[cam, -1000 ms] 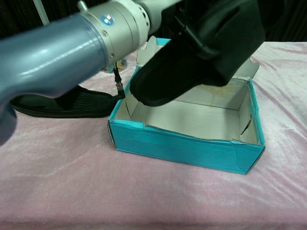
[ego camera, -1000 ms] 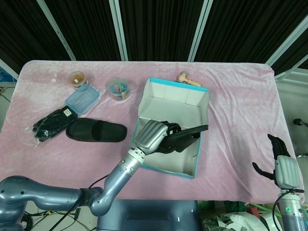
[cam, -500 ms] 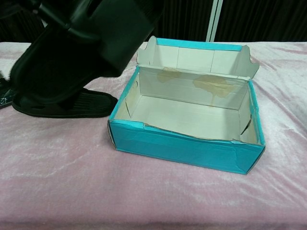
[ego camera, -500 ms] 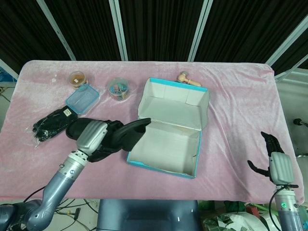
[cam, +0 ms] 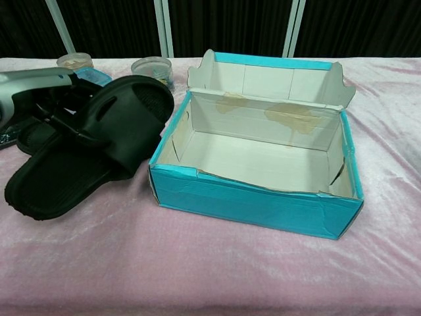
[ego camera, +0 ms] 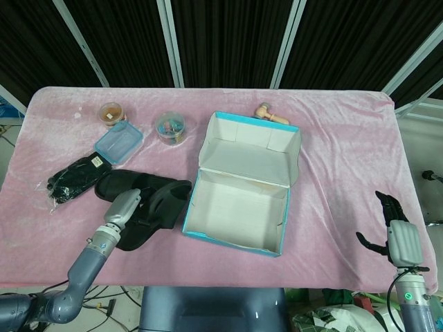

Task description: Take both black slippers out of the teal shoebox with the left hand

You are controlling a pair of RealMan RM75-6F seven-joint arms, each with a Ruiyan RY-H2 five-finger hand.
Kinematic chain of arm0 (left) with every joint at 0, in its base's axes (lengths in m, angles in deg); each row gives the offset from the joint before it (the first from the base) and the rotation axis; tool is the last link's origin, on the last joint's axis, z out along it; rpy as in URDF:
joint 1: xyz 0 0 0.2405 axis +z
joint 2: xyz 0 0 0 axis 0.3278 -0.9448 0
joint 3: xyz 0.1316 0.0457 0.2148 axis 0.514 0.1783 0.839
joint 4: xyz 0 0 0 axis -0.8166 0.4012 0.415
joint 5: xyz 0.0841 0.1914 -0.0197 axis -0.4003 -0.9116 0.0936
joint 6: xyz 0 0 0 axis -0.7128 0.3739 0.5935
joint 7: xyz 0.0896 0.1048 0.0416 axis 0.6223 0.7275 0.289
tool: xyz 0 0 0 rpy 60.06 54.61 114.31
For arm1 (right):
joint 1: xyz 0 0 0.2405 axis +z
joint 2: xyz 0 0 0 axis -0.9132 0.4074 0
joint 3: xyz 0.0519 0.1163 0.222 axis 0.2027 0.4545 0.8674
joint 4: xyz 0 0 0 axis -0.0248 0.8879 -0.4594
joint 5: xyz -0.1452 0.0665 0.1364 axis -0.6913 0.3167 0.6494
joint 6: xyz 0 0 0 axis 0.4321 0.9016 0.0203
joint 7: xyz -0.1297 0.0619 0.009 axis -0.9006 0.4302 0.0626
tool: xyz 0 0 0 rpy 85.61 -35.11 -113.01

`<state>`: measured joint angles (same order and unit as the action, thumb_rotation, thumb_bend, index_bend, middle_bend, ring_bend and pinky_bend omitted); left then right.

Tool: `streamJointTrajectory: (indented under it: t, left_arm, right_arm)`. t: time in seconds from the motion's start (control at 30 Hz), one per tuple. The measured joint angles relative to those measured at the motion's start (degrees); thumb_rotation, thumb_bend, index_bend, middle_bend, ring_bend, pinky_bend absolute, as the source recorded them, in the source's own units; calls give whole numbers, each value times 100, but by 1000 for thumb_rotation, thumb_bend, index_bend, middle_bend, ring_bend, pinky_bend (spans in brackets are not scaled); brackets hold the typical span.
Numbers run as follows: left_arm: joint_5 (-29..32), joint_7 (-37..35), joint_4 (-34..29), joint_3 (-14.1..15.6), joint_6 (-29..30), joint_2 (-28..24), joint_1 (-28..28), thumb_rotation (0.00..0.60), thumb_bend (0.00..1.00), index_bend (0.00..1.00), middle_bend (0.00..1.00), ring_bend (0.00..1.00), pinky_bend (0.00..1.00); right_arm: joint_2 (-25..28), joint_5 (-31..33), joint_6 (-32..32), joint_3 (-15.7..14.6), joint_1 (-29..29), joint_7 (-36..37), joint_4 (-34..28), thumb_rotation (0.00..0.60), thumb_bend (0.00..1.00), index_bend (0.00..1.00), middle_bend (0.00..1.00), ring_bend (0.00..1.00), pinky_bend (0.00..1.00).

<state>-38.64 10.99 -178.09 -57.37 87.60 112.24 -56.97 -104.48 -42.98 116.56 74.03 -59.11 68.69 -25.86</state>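
Left edge of the pink plush tablecloth [ego camera: 332, 173]: one crinkled clear bag of dark cloth [ego camera: 73, 178]. Just right of it, one blue lidded box [ego camera: 118, 143] and two round clear tubs, the orange-filled tub [ego camera: 110, 113] and the mixed-colour tub [ego camera: 171, 128].

Left hand [ego camera: 124, 207], grey shell with black fingers, gripped the held slipper [cam: 85, 148]; fingers wrapped through its strap in the chest view. This slipper was matte black rubber with a ribbed sole, tilted, held above the cloth, toe end near the teal wall of the shoebox [cam: 263, 204]. It was outside the box, just left of it.

Second slipper [ego camera: 111, 184], same black rubber, lay flat on the cloth behind and partly under the first, also outside the box. Slipper count: two.

Shoebox: one, teal card outside, white inside with brown stains on the back wall, lid flap folded up and back. Interior held nothing.

Behind the box: one small tan wooden piece [ego camera: 270, 115].

Right hand [ego camera: 394, 232], low at the table's right edge, held nothing, fingers apart.
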Motion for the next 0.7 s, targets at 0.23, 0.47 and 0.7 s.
streamJointTrajectory:
  t: [0.23,0.47,0.7]
  left_arm:
    - [-301,-130,63,-11,221,148,187,600,0,0,63,0,56]
    - [-1085,286,76,69,1067,63,450,600,0,9,95,0,0]
    - [-1540,1127,-224,372,2532,-844,1259,600,0,73,135,0,0]
  right_arm:
    - [-8,19,10,-8,-12,15,11,600,132,12,91,73,285]
    - [37,39,-5,24,17,-12,-1,600,133,11,92,68,276]
    - [188,141,95,167,32,-314,-27,600,155,11,91,38,255]
